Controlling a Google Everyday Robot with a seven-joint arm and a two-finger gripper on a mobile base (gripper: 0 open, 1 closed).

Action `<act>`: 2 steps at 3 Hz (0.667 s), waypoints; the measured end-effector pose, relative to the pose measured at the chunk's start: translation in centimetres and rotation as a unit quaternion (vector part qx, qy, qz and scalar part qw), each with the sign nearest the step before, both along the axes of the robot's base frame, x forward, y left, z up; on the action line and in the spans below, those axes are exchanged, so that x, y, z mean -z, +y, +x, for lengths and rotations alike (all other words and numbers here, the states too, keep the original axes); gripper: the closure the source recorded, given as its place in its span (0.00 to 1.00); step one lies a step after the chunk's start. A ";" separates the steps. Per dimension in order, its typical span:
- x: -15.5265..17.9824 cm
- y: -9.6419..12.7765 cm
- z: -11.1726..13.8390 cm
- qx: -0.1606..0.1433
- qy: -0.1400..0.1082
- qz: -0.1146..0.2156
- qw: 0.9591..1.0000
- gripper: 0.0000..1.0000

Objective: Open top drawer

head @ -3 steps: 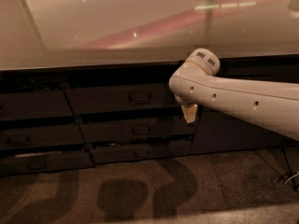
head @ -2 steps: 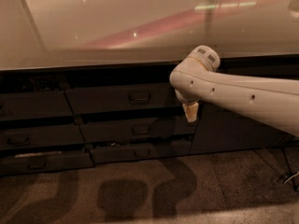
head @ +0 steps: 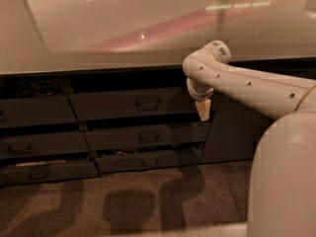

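- Arm (head: 282, 181): pale near link fills the lower right; the forearm reaches left across the cabinet.
- Gripper (head: 203, 110): points down, jaws wide open, at the right end of the top drawer (head: 113, 105), right of its handle (head: 147, 102).
- Risk: open but off-line, the jaws may skid along the front or hook the middle drawer's handle (head: 148, 138).
- Surface (head: 98, 33): pale and glossy, above.

pincer (head: 203, 110): at right end of top drawer (head: 108, 105) | middle drawer (head: 118, 139): beneath it | countertop (head: 98, 33): above
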State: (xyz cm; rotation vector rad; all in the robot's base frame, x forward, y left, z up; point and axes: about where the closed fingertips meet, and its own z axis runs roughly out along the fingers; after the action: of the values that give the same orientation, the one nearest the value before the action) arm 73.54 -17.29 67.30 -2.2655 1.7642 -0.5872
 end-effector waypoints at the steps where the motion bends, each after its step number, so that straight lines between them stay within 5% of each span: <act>1: -0.1 0.0 0.1 -0.002 -0.001 0.000 1.000 0.00; 2: 0.3 -0.8 0.1 -0.007 0.004 0.038 0.999 0.00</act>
State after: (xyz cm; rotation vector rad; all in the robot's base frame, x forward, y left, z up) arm 73.65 -18.12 67.04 -2.2313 1.7417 -0.4990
